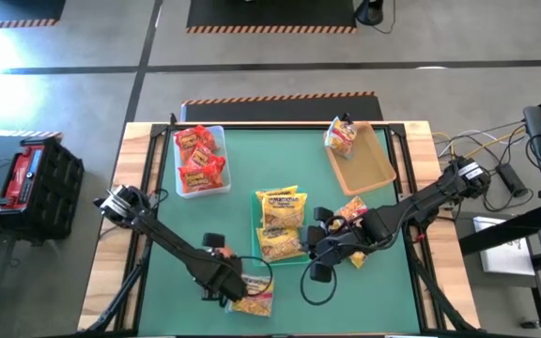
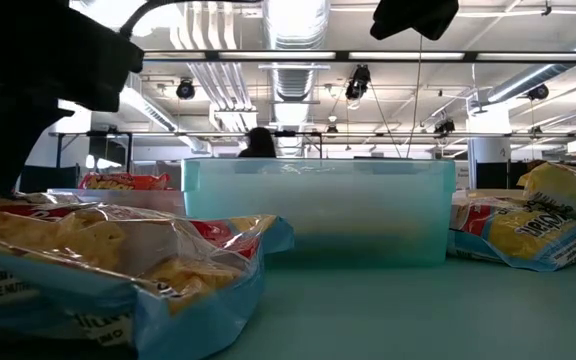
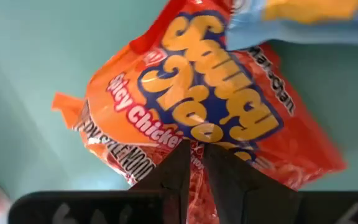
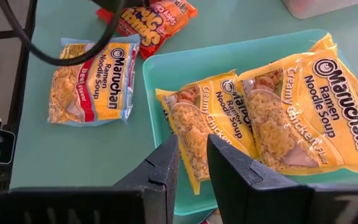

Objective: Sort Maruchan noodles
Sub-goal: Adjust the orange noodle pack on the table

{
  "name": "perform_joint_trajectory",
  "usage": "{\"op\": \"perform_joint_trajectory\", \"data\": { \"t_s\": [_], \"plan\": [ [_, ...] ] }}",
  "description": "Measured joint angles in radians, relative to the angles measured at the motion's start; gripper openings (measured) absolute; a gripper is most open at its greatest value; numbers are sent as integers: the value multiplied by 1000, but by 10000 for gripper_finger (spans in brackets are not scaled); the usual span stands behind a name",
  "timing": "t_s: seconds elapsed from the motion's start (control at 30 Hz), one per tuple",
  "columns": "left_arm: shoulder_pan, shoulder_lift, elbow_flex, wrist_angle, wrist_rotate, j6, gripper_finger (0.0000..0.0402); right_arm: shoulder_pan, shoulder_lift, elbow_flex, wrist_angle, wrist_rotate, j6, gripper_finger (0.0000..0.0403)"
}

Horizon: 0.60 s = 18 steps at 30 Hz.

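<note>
Green matting covers the table (image 1: 242, 164). At its middle sits the teal bin (image 1: 263, 255) holding yellow Creamy Chicken packets (image 4: 303, 115). Toward the front edge from the bin, the left gripper (image 3: 196, 163) pinches an orange Spicy Chicken packet (image 3: 191, 106). Beside the bin's right wall, the right gripper (image 4: 193, 163) hovers, fingers slightly parted, holding nothing.

**Noodle packets: position and condition**

Taking the teal bin (image 1: 259, 246) as landmark: yellow creamy-chicken packets (image 4: 272, 118) lie flat and overlapping inside it. A yellow-and-red beef packet (image 4: 92, 81) lies flat on the bench just beside it, partly overlapping an orange spicy-chicken packet (image 3: 197, 106). Red-orange packets (image 1: 200, 158) are piled well apart, in a clear bin.
</note>
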Motion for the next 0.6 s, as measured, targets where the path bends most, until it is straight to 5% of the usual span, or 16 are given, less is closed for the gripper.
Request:
{"op": "perform_joint_trajectory", "data": {
  "t_s": [0.6],
  "plan": [
    [24,-20,-66,66,209,-870,38,3,0,0,0,0,4,72]
  ]
}}
